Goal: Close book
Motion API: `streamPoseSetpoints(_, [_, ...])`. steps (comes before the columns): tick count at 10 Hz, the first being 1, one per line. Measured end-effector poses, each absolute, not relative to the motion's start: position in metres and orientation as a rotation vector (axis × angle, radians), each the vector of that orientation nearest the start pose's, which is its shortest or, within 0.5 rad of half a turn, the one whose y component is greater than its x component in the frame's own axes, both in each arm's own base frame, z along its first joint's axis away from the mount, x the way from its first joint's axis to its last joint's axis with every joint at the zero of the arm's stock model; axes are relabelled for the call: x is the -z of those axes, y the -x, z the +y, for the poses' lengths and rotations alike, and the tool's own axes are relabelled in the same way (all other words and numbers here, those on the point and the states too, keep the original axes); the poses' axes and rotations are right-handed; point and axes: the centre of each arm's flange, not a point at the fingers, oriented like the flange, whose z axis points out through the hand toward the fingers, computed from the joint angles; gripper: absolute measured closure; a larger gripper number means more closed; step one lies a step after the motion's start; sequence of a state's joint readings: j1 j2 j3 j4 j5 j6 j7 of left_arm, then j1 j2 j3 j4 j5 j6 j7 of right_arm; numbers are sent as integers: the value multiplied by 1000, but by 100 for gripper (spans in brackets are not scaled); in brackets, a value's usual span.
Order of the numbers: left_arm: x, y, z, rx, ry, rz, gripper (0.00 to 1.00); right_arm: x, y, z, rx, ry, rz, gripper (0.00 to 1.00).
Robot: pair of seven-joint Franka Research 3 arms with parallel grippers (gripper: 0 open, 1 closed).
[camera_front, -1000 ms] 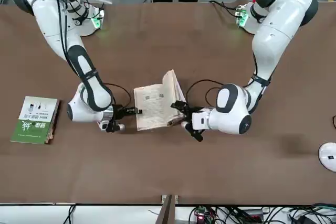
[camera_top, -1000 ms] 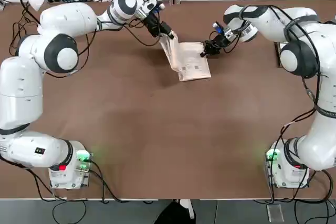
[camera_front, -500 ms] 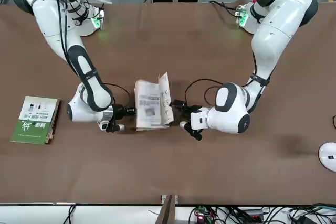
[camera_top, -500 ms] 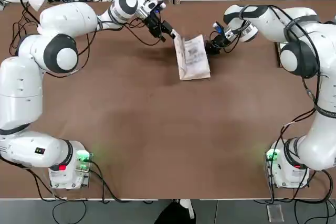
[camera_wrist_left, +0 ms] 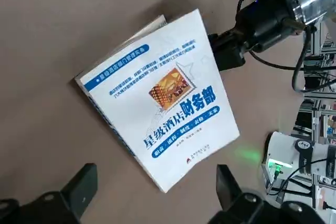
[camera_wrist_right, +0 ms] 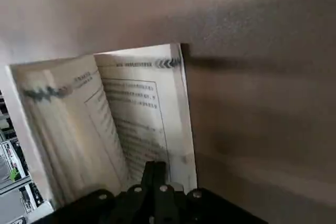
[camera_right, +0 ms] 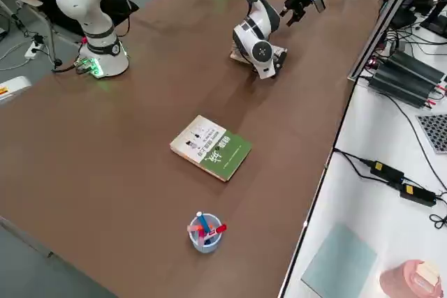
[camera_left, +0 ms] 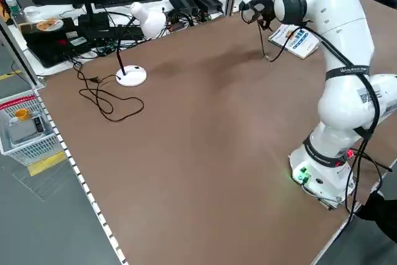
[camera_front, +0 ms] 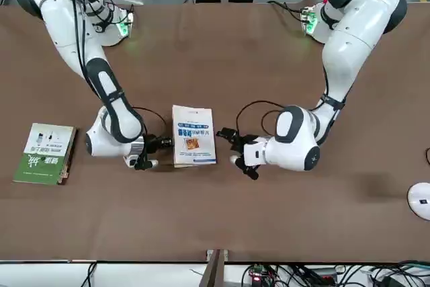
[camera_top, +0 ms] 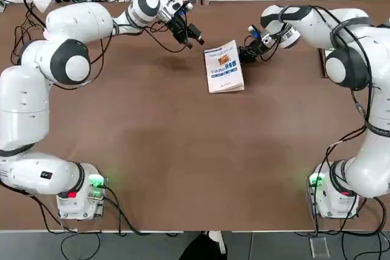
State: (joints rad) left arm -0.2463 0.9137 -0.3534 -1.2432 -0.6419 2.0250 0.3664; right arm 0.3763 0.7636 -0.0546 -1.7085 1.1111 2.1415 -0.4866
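Now book point(camera_top: 224, 66) shut, cover up

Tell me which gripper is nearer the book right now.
Right. The right gripper sits shut against the edge of the book; the left gripper hangs open, clear of its opposite side.

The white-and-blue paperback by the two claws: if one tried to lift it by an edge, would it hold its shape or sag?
The paperback looks thin with a soft cover, so it would probably sag when lifted by one edge. It lies flat on the table, so a push should slide it rather than tip it. The glossy-looking cover may be a little slippery.
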Motion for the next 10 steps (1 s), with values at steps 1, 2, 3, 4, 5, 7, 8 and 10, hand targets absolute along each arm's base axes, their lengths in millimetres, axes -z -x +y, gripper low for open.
streamPoseSetpoints(1, [-248,-642,-392,222,-2230,-588,0,-139,-602,240,-284,2327,-20,99])
streamPoseSetpoints(2, [-250,-642,-391,219,-2232,-584,0,-141,-603,236,-293,2320,-3,99])
streamPoseSetpoints(3, [-252,-644,-390,216,-2233,-579,0,-144,-606,232,-299,2317,26,99])
streamPoseSetpoints(4, [-254,-645,-387,212,-2235,-575,0,-148,-609,229,-307,2312,58,99])
streamPoseSetpoints(5, [-257,-647,-384,205,-2236,-571,0,-155,-611,228,-317,2302,77,99])
streamPoseSetpoints(7, [-266,-653,-376,187,-2241,-558,0,-170,-615,223,-340,2276,78,99])
streamPoseSetpoints(8, [-271,-655,-373,184,-2246,-545,0,-176,-618,214,-346,2275,68,99])
streamPoseSetpoints(10, [-287,-657,-371,178,-2263,-512,0,-185,-626,194,-345,2287,52,99])
